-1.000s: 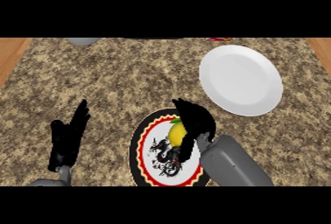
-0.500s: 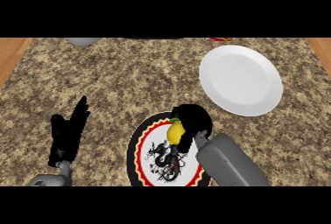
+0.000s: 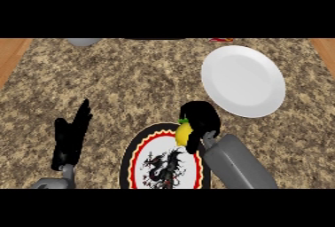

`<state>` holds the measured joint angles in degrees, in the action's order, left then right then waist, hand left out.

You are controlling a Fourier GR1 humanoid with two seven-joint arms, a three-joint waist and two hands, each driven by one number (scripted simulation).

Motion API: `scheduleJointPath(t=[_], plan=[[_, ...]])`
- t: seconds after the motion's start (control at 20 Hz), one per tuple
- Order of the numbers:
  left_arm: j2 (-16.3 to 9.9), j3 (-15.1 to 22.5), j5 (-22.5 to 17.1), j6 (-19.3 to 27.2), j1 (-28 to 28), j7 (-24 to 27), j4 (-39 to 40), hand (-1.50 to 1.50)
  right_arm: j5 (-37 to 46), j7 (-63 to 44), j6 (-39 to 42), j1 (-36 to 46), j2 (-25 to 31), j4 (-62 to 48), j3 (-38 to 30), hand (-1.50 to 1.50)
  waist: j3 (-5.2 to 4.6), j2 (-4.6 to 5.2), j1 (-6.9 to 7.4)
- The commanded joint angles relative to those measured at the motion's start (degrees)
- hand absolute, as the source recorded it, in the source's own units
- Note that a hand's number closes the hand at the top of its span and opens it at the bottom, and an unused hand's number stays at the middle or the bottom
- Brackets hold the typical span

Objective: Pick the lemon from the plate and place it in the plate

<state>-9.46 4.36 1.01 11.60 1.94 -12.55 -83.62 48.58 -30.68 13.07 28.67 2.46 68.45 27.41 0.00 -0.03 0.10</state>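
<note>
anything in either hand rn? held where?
Right hand is curled over the lemon, covering its top and right side, above the patterned plate. Left hand is open, holding nothing.

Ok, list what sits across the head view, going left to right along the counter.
left hand, open and upright → patterned plate → lemon with the right hand's fingers curled round it → white plate.

R hand [image 3: 200, 119] curled shut; L hand [image 3: 71, 137] open, fingers up.
</note>
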Motion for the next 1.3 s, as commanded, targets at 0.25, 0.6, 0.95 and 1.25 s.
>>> scheduleJointPath(t=[0.25, 0.6, 0.95, 1.25], plan=[[1.5, 1.5, 1.1, -0.2, 0.3, 0.5, -1.3, 0.00, 1.0, 5.0, -16.3, 16.4, -2.4, -19.1, -10.9, 1.50, 0.05, 0.57, 1.86], [2.1, 0.1, 1.4, 0.3, 0.8, 1.3, 1.8, 0.00, 5.7, 0.8, -24.3, 21.9, -2.4, -15.8, -10.8, 1.50, 0.00, 0.15, 0.52], [0.9, -0.1, 1.2, -0.6, -2.1, 0.1, -2.1, 0.00, 14.2, -6.9, -32.7, 23.2, 1.3, -10.4, -14.3, 1.50, 0.00, -0.04, 0.25], [0.6, -3.2, 0.6, -1.7, 2.5, 2.5, 4.1, 0.00, 12.8, -9.5, -28.4, 22.5, 4.1, -7.2, -19.8, 1.50, -0.01, 0.04, -0.06]])
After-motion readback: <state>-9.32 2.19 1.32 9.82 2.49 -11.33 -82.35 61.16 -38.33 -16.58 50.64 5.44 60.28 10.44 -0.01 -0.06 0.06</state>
